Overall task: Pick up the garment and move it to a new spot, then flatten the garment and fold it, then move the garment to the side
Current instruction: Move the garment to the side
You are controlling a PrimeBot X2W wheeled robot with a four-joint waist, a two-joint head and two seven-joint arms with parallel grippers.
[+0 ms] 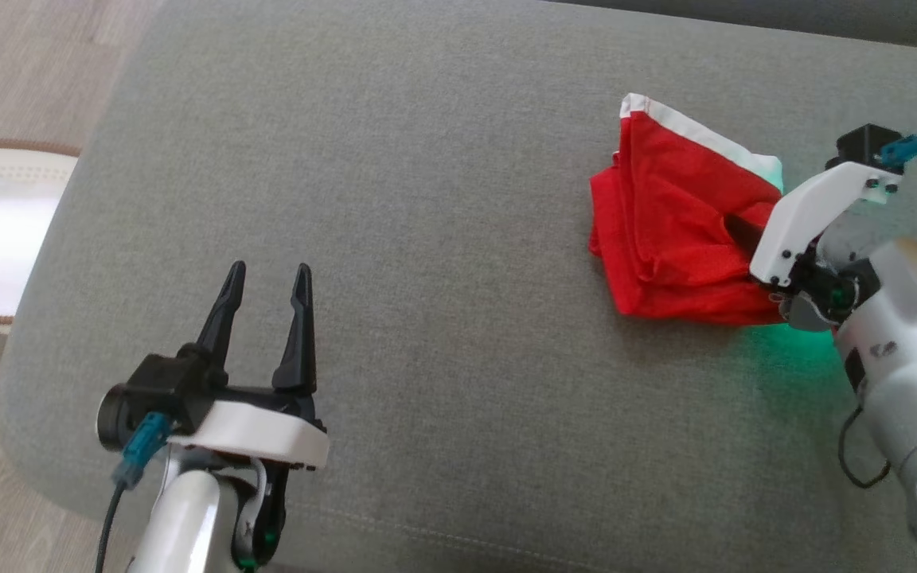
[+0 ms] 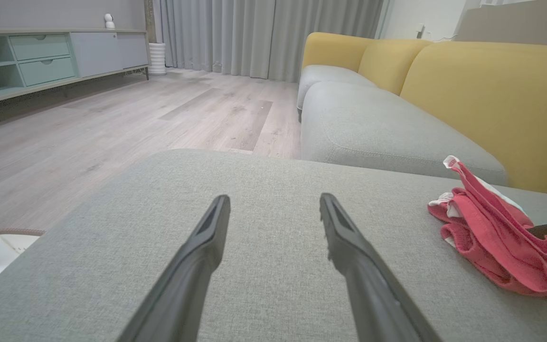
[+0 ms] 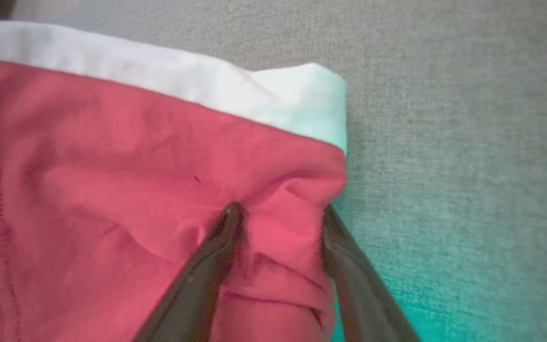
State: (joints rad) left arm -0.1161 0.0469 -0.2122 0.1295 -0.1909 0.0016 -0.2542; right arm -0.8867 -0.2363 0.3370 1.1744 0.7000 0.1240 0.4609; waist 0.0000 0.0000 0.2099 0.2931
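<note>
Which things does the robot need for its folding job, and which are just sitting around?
For the job: red garment, right gripper astride its fold, left gripper, grey cushion beneath.
Just around: yellow sofa, cabinet, curtains.

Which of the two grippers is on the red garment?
The right gripper: its fingers straddle a bunched fold of the red garment by the white band. The left gripper hangs open over bare grey cushion, apart from the cloth.
</note>
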